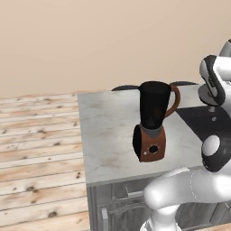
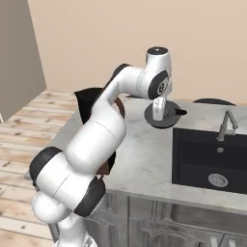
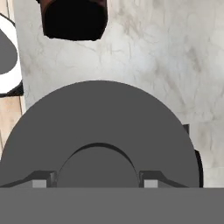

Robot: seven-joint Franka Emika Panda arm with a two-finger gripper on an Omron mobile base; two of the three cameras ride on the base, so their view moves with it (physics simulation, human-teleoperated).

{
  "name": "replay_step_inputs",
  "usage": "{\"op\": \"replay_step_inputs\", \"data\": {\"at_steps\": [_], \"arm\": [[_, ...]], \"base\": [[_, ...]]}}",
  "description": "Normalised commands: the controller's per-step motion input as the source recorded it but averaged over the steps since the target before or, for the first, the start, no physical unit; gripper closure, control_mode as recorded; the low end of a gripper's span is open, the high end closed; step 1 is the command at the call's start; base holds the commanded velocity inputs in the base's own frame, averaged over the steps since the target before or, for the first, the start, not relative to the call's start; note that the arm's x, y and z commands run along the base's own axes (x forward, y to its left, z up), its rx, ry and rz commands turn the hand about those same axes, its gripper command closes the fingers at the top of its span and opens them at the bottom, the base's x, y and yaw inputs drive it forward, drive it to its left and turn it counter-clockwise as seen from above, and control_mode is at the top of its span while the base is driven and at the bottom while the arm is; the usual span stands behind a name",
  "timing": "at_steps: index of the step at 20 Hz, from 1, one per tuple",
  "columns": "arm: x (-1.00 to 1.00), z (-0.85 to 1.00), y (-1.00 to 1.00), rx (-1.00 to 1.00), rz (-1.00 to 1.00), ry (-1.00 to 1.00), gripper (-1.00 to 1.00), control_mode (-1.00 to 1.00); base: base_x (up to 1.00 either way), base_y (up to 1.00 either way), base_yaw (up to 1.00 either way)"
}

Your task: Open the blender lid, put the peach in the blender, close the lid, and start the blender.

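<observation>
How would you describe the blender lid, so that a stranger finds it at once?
Start at the marble counter with the black sink. Beside the sink, the tool holds the blender lid above the counter. It is a flat, round, dark grey disc, unlike the tall open blender.

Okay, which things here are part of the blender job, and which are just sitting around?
Job:
- blender, jar open on top
- lid, off the jar, gripped by its centre knob in the gripper above the counter

Just there:
- counter
- sink
- faucet
- plank floor
</observation>
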Motion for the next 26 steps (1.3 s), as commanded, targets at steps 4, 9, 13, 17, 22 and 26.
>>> {"op": "replay_step_inputs", "data": {"at_steps": [4, 9, 13, 17, 22, 26], "arm": [[0.00, 0.86, 0.53, -0.08, -0.01, -0.06, 1.00, -1.00], [0.00, 0.66, 0.80, -0.02, 0.00, 0.00, 1.00, -1.00], [0.00, 0.49, 0.89, 0.00, 0.00, 0.00, 1.00, -1.00], [0.04, 0.25, 0.90, 0.00, 0.00, 0.05, 1.00, -1.00], [0.25, 0.00, 0.77, 0.00, 0.00, 0.21, 1.00, -1.00], [0.30, -0.03, 0.65, 0.00, 0.00, 0.18, 1.00, -1.00]], "base": [[0.00, 0.00, 0.00], [0.00, 0.00, 0.00], [0.00, 0.00, 0.00], [0.00, 0.00, 0.00], [0.00, 0.00, 0.00], [0.00, 0.00, 0.00]]}}
